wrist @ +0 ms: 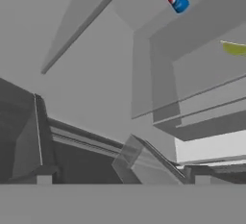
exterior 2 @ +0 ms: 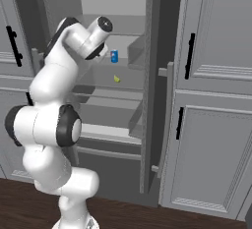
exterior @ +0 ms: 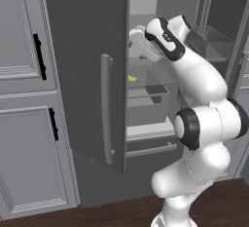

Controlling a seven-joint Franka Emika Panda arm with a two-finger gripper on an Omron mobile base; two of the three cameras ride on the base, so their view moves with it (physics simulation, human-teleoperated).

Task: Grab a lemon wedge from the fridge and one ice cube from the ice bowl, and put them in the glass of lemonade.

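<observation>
— Lemon wedge (exterior 2: 117,78): where does it sit?
— On a glass shelf (exterior 2: 110,83) inside the fridge (exterior: 85,75), the right door swung wide, the left only partway open. Left of the wedge stands the white arm; the blue soda can (exterior 2: 114,56) is behind the wedge, on the shelf above.
— And the claw (wrist: 123,180)?
— Released, fingers spread wide, holding nothing, at the fridge opening, well apart from the wedge, which shows at the hand view's right edge.
</observation>
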